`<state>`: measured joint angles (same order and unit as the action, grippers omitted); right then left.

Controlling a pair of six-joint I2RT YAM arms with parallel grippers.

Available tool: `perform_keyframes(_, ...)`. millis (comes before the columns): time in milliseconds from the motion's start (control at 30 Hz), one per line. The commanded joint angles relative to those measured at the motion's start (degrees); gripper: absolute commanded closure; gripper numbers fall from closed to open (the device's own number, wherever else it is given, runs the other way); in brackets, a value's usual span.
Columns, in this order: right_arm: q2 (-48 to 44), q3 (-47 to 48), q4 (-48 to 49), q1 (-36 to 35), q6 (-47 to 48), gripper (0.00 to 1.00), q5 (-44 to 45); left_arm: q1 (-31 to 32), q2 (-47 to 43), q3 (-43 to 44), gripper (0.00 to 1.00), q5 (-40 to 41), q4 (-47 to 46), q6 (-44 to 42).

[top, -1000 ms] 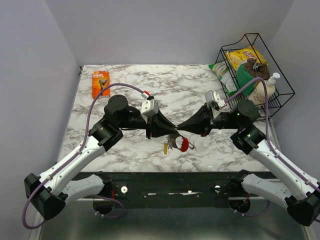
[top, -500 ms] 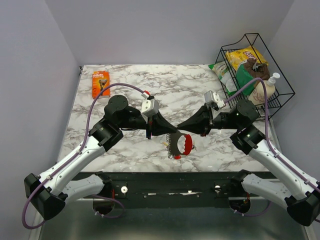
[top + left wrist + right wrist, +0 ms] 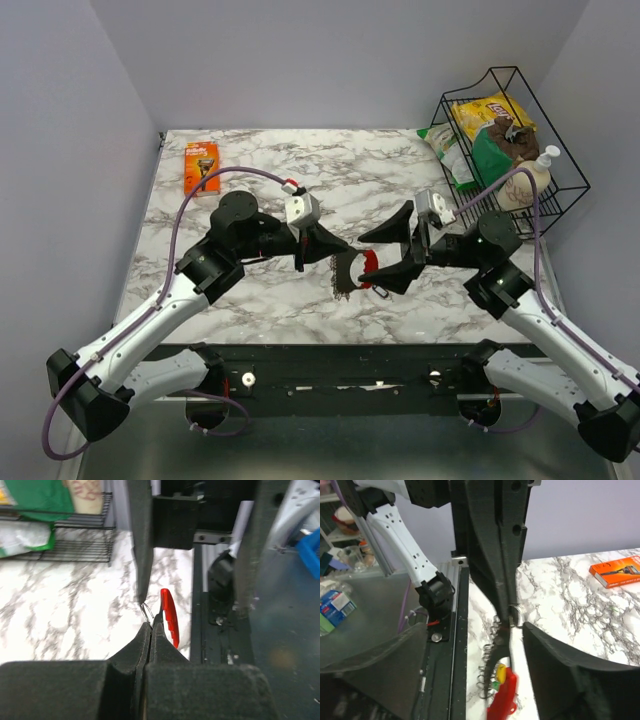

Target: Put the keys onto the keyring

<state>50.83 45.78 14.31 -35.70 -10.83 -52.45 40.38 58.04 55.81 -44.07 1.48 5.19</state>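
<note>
The keys (image 3: 350, 272) hang as a small bunch above the marble table's front middle, with a red curved tag (image 3: 368, 265). My left gripper (image 3: 335, 250) is shut on the top of the bunch. In the left wrist view its jaws (image 3: 150, 625) are pressed together, with the red tag (image 3: 170, 615) and a thin wire loop (image 3: 146, 612) just beyond them. My right gripper (image 3: 380, 256) stands open around the bunch from the right, touching nothing. From the right wrist the left gripper (image 3: 509, 612) pinches a silvery ring, and yellow (image 3: 501, 672) and green heads and the red tag (image 3: 502, 700) dangle below. The black keyring can be made out by the red tag in the top view.
An orange razor pack (image 3: 201, 167) lies at the back left. A black wire basket (image 3: 560, 185) with snack bags and a pump bottle stands at the back right, a green-white bag (image 3: 450, 150) leaning on it. The black base rail (image 3: 340, 355) runs along the near edge.
My right gripper has opened and let go of the bunch. The left gripper has shut on the keys, which now hang from it alone.
</note>
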Motion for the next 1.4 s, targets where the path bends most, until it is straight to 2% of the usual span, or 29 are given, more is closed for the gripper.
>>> perform_keyframes(0, -4.3, -1.8, 2.7, -0.4, 0.4, 0.1, 5.9, 2.0, -2.4, -0.6, 1.0, 12.2, 4.1, -7.2)
perform_keyframes(67, -4.9, -2.3, 2.1, -0.5, 1.1, 0.08, 8.1, 4.2, -2.8, -1.5, 1.0, 17.1, 4.7, -10.3)
perform_keyframes(167, -4.6, -2.4, -0.9, -0.4, 1.1, 0.07, 16.3, 5.3, -2.2, -1.9, 1.0, 21.2, 5.9, -11.1)
perform_keyframes(400, -0.8, -3.1, -13.6, -0.4, -2.7, 0.07, 42.3, 5.8, -1.3, -4.3, 1.0, 27.6, 8.6, -9.9)
perform_keyframes(633, 4.2, -6.5, -24.6, -0.3, -8.8, 0.08, 54.8, 5.7, -4.4, -8.8, 1.0, 33.7, 8.5, -8.7)
perform_keyframes(833, 9.5, -8.6, -29.1, -0.2, -13.9, 0.21, 57.5, 5.6, -7.1, -10.6, 1.0, 37.7, 7.8, -7.7)
perform_keyframes(900, 12.7, -8.9, -29.4, -0.2, -14.1, 0.29, 56.8, 5.6, -7.5, -11.0, 1.0, 37.7, 7.3, -7.5)
perform_keyframes(1133, 24.4, -7.1, -31.7, -0.3, -14.0, 0.39, 50.3, 5.6, -7.8, -11.0, 1.0, 36.5, 7.1, -7.0)
perform_keyframes(1300, 28.9, -7.4, -30.8, -0.4, -12.8, 0.43, 48.8, 5.6, -7.9, -11.2, 1.0, 36.1, 6.9, -6.8)
perform_keyframes(1367, 30.0, -7.3, -30.5, -0.3, -12.7, 0.48, 47.6, 5.7, -7.9, -11.2, 1.0, 35.9, 6.9, -6.6)
